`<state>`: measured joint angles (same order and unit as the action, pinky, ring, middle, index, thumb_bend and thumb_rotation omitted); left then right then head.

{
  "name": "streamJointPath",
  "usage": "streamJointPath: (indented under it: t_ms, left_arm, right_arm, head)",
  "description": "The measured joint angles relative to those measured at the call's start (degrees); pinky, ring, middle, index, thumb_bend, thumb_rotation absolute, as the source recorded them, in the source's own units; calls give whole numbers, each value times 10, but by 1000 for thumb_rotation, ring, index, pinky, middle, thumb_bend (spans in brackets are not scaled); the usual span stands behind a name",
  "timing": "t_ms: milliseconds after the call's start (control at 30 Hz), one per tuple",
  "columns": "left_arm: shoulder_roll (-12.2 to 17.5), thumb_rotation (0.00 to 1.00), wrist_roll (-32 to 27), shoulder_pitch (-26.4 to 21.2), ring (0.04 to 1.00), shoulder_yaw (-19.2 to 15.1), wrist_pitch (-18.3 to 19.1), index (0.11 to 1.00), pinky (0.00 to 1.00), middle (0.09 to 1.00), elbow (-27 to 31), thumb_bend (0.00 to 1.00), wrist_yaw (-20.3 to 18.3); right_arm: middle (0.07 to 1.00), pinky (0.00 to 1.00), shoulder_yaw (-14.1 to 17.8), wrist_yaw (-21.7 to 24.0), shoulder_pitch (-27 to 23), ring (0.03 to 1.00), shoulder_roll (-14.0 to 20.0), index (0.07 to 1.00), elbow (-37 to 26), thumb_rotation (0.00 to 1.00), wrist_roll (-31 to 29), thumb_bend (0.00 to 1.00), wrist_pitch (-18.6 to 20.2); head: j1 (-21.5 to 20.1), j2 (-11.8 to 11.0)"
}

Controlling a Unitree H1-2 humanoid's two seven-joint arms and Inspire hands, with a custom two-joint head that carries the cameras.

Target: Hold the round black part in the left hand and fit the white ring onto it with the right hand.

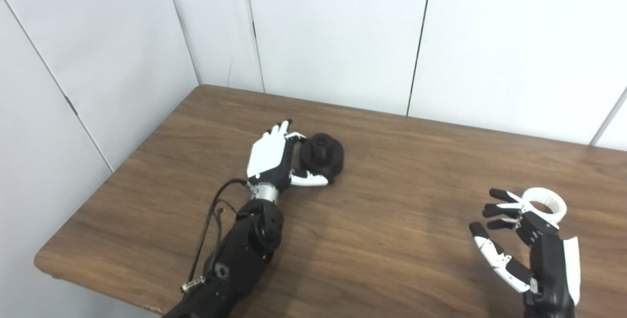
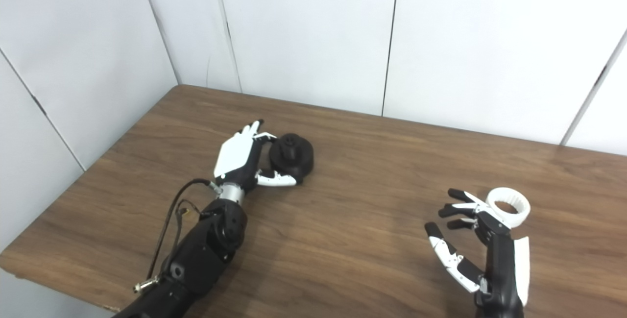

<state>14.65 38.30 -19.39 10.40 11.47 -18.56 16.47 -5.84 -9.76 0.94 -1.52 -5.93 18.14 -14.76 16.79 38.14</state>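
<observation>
Left hand [image 1: 274, 159] cups black part [image 1: 323, 154] — white ring [image 1: 543, 205] beside part-open right hand [image 1: 519, 239].

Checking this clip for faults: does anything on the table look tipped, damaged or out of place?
Nothing stands out. The round black part sits upright on the table, with the left robot hand around it. The white ring lies flat and whole beside the part-open right robot hand.

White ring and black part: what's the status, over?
Left hand cupped beside round black part on wooden table, grip unclear. Right hand part open beside white plastic ring, not holding. Nothing between them.
</observation>
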Motion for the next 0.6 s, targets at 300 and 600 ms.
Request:
streamJointPath:
  t_ms: [300,600]
  left_arm:
    - [-14,323,-12,31,1000,11,-15,623,1000,1000,44,985,-11]
    - [-24,286,-20,75,1000,34,-30,620,1000,1000,110,974,-34]
  right_arm:
    - [734,510,0,0,0,654,0,498,-2,153,0,504,3]
    - [734,508,0,0,1,656,-1,498,-3,153,0,504,6]
  head:
    - [-4,4]
    - [-18,11]
